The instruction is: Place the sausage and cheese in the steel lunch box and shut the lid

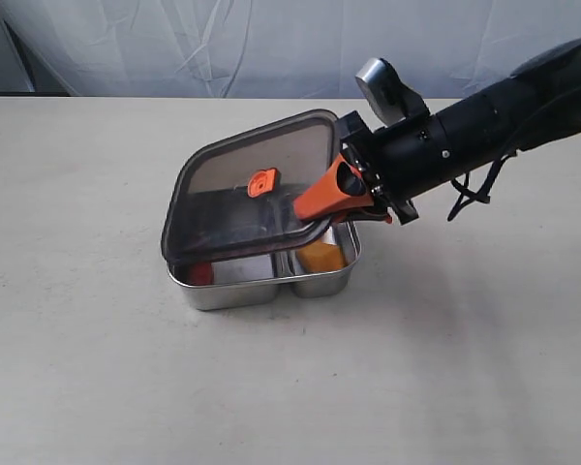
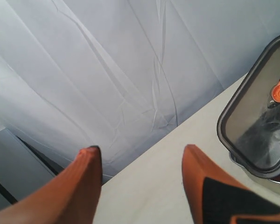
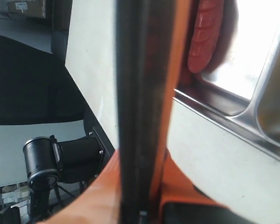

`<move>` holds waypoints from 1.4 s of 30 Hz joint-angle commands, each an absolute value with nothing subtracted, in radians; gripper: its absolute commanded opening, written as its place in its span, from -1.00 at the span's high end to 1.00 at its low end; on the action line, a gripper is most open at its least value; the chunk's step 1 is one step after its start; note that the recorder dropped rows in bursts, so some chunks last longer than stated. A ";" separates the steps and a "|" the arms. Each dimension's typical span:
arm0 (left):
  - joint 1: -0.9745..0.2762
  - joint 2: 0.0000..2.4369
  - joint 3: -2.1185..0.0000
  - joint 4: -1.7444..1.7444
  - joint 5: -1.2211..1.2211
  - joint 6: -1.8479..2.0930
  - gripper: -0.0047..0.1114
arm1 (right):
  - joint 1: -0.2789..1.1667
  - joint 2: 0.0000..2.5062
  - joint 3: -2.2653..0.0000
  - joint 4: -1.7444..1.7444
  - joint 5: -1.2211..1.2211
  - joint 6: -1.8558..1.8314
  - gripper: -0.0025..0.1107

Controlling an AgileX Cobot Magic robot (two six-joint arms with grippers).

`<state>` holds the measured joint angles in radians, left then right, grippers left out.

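On the pale table [image 1: 97, 368], near its middle, stands the steel lunch box [image 1: 234, 294], open side up.

Contents: the sausage [image 1: 200, 273] lies in the larger compartment, at the end away from the divider. The cheese [image 1: 320, 257] sits in the smaller compartment, partly under the lid's edge.

Lid: the lid [image 1: 242, 155] is not seated. It hangs tilted over the box, far edge raised, low edge down by the rim on the sausage side; whether it touches there cannot be told. Its orange tab [image 1: 262, 181] faces up.

Right gripper [image 1: 310, 208]: reaches in from the right, jaws clamped on the lid's edge above the smaller compartment. The wrist view shows that edge running straight between the jaws, with the sausage beyond it.

Left gripper [image 2: 142, 154]: held off to the side over bare table, jaws well apart, nothing between them. White cloth [image 2: 107, 70] hangs behind.
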<state>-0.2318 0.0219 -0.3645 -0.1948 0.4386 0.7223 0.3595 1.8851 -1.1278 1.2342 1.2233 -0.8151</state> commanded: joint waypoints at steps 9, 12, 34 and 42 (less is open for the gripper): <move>-0.241 0.014 -0.361 -0.153 0.424 0.715 0.05 | 0.360 1.825 -1.247 1.134 1.221 -0.706 0.97; -0.241 0.030 -0.327 -0.094 0.400 0.789 0.04 | 0.360 1.771 -1.232 1.196 1.221 -0.706 0.97; -0.241 0.297 -0.308 -0.922 0.462 2.109 -0.01 | 0.589 1.638 -1.180 1.448 1.221 -0.753 0.97; -0.241 0.355 -0.308 -0.839 0.376 2.128 -0.01 | 0.657 1.617 -1.180 1.501 1.221 -0.747 0.97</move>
